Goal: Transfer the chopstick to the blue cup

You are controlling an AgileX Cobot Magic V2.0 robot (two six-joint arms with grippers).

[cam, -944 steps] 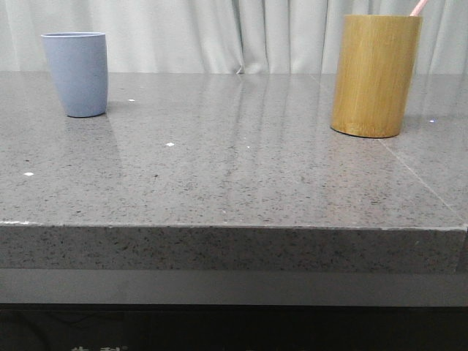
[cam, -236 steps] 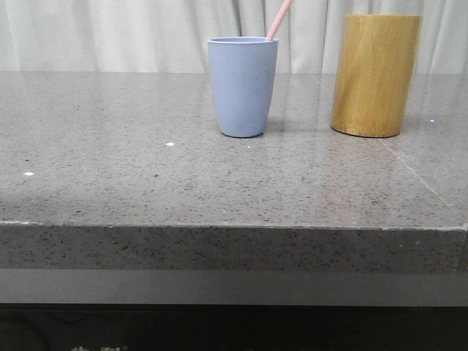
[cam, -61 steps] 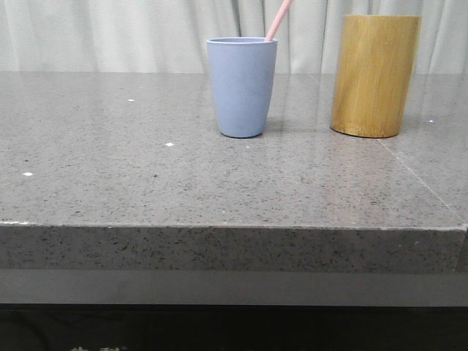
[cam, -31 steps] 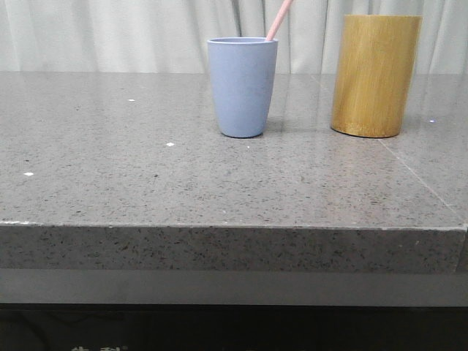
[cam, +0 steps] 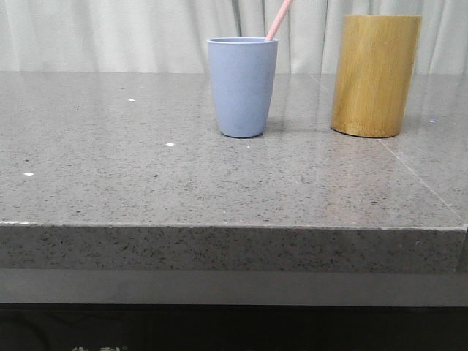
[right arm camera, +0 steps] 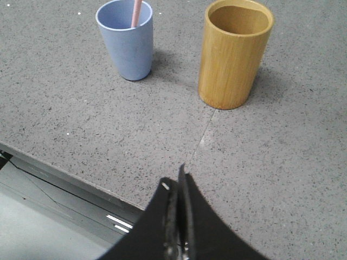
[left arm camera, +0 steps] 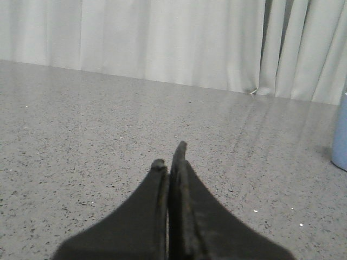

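The blue cup point(cam: 243, 86) stands upright at the table's middle back, and a pale pink chopstick point(cam: 278, 20) leans out of it to the right. The right wrist view shows the same cup point(right arm camera: 127, 40) with the chopstick point(right arm camera: 136, 13) inside. My right gripper point(right arm camera: 175, 181) is shut and empty, held above the table's front edge, well back from both cups. My left gripper point(left arm camera: 170, 156) is shut and empty, low over bare table, with only an edge of the blue cup point(left arm camera: 341, 135) showing. Neither gripper shows in the front view.
A taller yellow-brown bamboo cylinder point(cam: 375, 75) stands right of the blue cup; it looks empty from above in the right wrist view point(right arm camera: 234, 53). The grey speckled table point(cam: 146, 175) ends in a front edge. White curtains point(cam: 131, 33) hang behind.
Since 15.4 s ago the blue cup has moved from the far left to the middle, and the chopstick went from the bamboo cylinder into it. Nothing has moved over the last second.
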